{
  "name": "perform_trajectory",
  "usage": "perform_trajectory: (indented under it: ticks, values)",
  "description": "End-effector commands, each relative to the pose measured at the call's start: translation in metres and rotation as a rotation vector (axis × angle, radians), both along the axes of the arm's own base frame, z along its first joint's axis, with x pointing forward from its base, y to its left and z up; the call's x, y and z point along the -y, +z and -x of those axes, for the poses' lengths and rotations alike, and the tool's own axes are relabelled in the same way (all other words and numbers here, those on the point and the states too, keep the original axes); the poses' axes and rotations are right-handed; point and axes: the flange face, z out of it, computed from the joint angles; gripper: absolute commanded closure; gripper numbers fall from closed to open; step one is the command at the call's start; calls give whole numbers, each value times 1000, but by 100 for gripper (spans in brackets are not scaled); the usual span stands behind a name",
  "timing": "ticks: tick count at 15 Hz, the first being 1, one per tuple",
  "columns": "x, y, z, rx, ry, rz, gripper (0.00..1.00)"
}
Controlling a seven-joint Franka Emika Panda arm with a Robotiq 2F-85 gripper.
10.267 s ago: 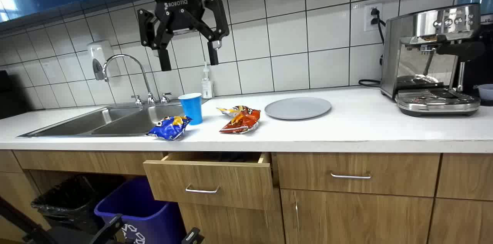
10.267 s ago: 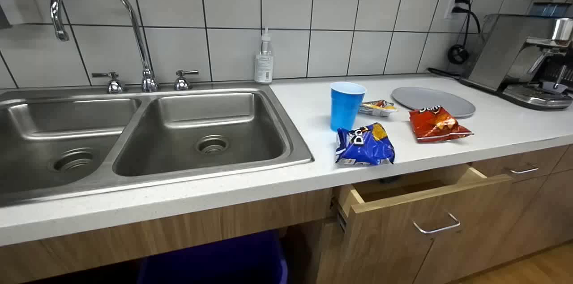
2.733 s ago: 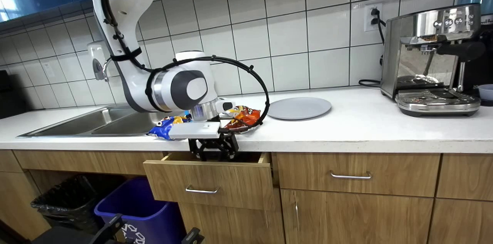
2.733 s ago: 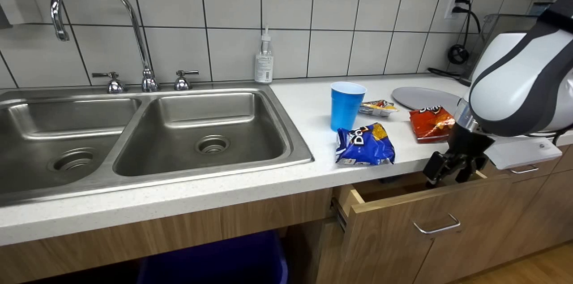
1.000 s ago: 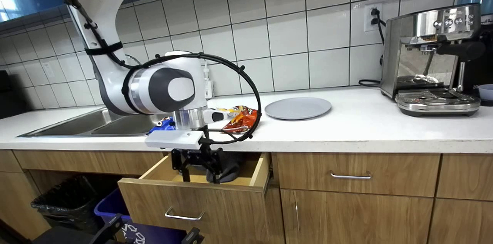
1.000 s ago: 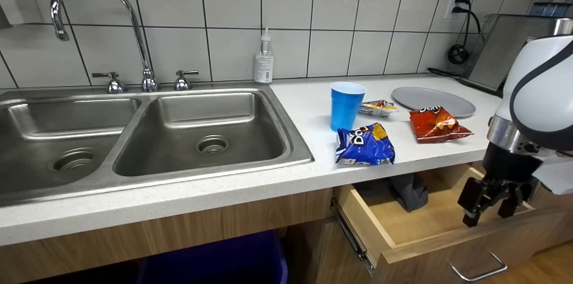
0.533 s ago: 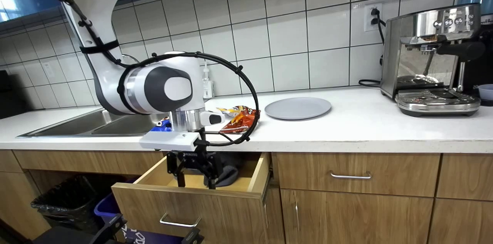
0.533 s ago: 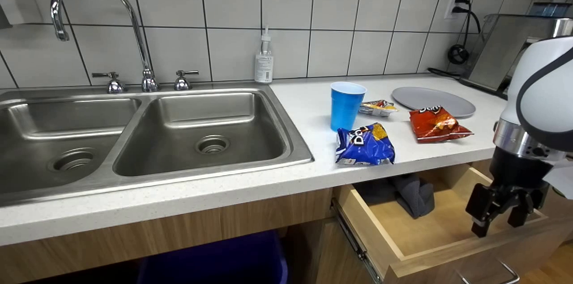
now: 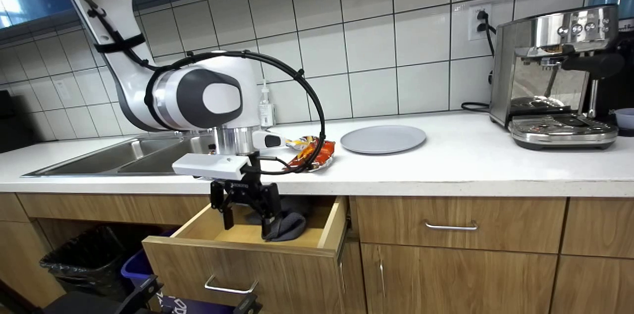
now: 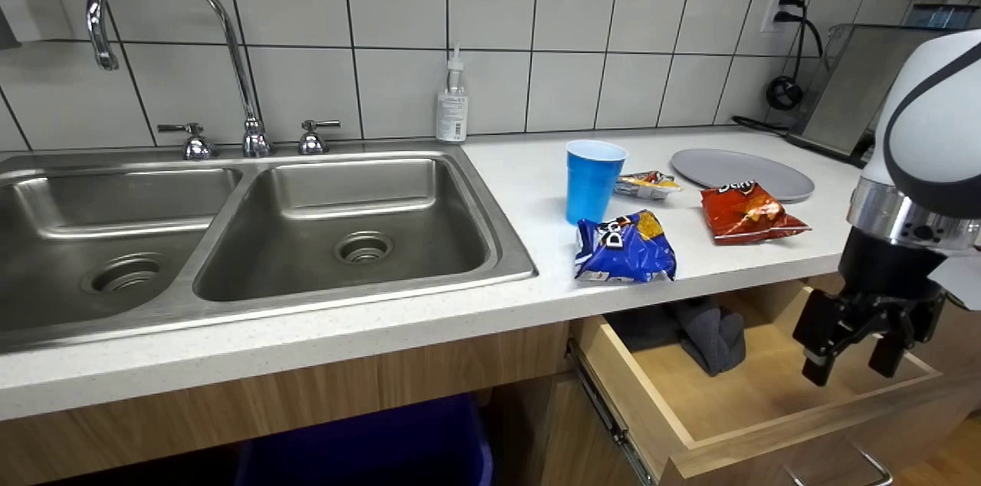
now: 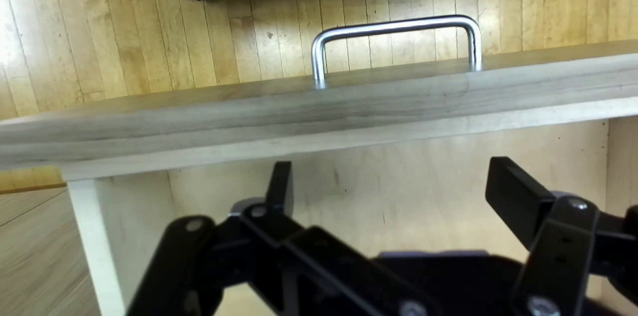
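My claw (image 11: 391,176) is spread wide, gripping nothing, over the pulled-out drawer (image 9: 277,274). Misjudged depth could jam it against the nearby front panel (image 11: 319,116); whether it hangs clear, I can't tell. Behind the claw, a dark cloth (image 10: 713,336) disappears under the desk (image 9: 446,165), far end hidden.

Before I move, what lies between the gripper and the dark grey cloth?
In an exterior view, only a bare stretch of the drawer bottom shows between the open gripper and the dark grey cloth.
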Motion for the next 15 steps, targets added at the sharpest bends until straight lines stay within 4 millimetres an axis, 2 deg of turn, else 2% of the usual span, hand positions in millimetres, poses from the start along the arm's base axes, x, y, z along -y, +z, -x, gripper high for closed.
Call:
perform_trajectory:
  ticks: [1, 8, 15]
  values:
    - [3, 33, -2, 36, -21, 1, 0]
    - [29, 85, -24, 161, -42, 45, 0]
    - [47, 115, -65, 265, -49, 59, 0]
